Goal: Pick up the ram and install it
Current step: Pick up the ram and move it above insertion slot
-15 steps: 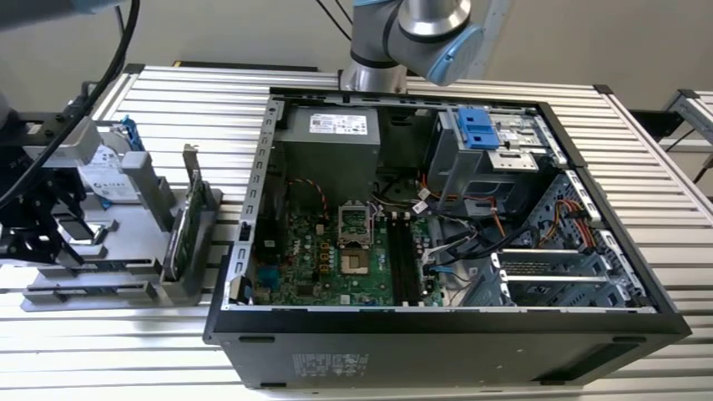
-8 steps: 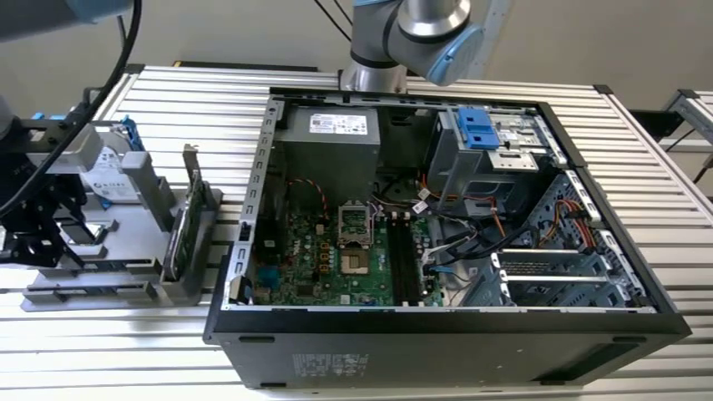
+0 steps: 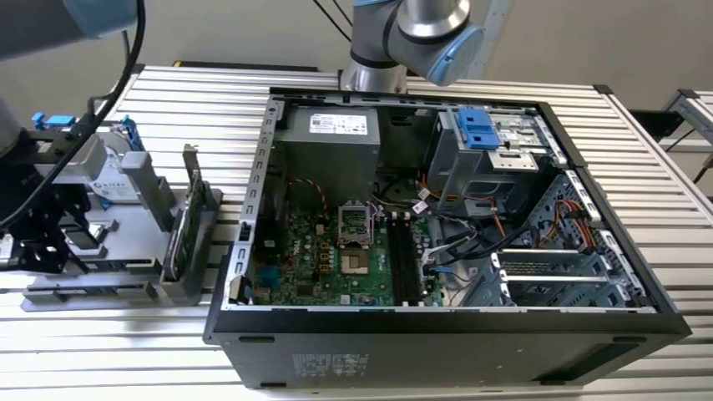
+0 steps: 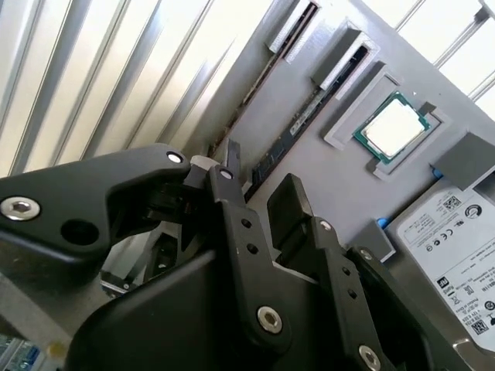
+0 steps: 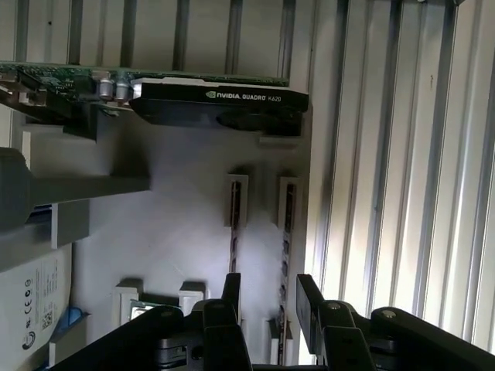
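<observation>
- Green-black ram (image 5: 287, 251) stands on edge in a slot of the grey holder (image 5: 178, 232). It lines up with the gap between my fingers (image 5: 308, 297) and runs on past their tips.
- My fingers are spread and hold nothing. The gap is wider than the stick is thick, and I cannot tell whether either finger touches it.
- A second stick (image 5: 234, 247) sits in the next slot, just beside my other finger, where I could easily knock it.
- I judge the ram light, stiff, thin and brittle, so it would snap sooner than bend.
- The best hold looks to be across the flat faces at mid-length near the free edge, clear of the contacts, so it lifts straight without twisting.
- The open case (image 3: 446, 334) lies well apart from my fingers, across the table (image 3: 112, 351).
</observation>
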Robot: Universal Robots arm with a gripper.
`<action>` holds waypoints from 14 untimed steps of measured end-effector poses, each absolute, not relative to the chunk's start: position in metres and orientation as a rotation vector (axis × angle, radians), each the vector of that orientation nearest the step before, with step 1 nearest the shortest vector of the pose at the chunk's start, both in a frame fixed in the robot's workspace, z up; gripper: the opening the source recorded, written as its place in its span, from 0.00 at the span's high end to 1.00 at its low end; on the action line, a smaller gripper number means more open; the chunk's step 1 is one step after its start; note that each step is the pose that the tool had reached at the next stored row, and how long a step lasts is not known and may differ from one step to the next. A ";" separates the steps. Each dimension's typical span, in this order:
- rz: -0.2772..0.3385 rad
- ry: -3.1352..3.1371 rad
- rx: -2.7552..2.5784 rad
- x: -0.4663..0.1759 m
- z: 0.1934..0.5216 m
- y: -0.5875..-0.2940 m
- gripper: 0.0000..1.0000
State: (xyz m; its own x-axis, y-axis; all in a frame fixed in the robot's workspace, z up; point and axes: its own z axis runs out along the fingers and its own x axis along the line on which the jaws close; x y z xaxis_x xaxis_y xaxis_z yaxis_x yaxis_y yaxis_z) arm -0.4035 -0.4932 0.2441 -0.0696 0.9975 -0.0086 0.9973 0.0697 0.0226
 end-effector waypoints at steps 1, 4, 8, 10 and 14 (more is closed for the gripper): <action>0.017 2.282 2.128 -0.404 0.242 -0.493 0.00; 0.017 2.282 2.128 -0.404 0.237 -0.493 0.00; 0.016 2.282 2.128 -0.405 0.231 -0.493 0.00; 0.016 2.282 2.128 -0.405 0.228 -0.493 0.00; 0.013 2.284 2.130 -0.405 0.224 -0.494 0.00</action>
State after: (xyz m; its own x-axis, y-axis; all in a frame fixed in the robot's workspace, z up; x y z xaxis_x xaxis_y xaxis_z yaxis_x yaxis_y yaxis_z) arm -0.4054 -0.4940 0.2239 -0.0696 0.9975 -0.0084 0.9974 0.0697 0.0190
